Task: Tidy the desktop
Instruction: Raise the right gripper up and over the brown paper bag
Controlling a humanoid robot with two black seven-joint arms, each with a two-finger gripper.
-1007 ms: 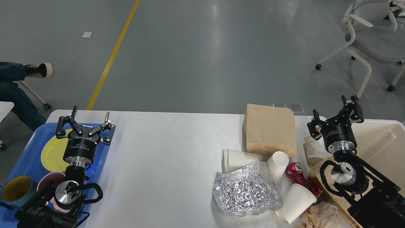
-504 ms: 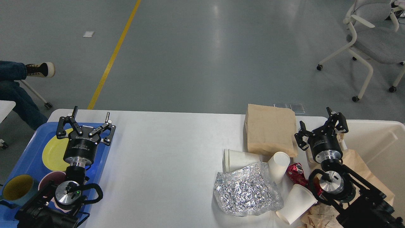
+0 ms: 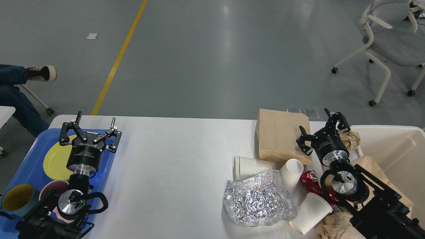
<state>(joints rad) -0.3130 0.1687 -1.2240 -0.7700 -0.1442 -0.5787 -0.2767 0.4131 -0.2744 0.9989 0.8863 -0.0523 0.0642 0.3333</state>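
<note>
1. Desktop (image 3: 172, 159) is stretching white and smooth across my near view, wider than all else here.
2. Crumpled foil (image 3: 259, 200) is lying nearest on it, with paper cups (image 3: 310, 212) tipped over beside it and a red wrapper (image 3: 310, 182) between them.
3. My left gripper (image 3: 89, 127) is hovering over the blue tray (image 3: 20, 172), fingers spread wide, holding nothing.
4. My right gripper (image 3: 321, 132) is hanging with its fingers apart and empty, at the right edge of the brown paper bag (image 3: 282, 136), just beside the cream bin (image 3: 398, 149).
5. Grey floor (image 3: 215, 59) is running beyond, with a yellow line (image 3: 116, 63) and a chair (image 3: 388, 43) far right.
6. My right gripper is now sitting further left than a second ago, closer to the bag; my left one is staying put.
</note>
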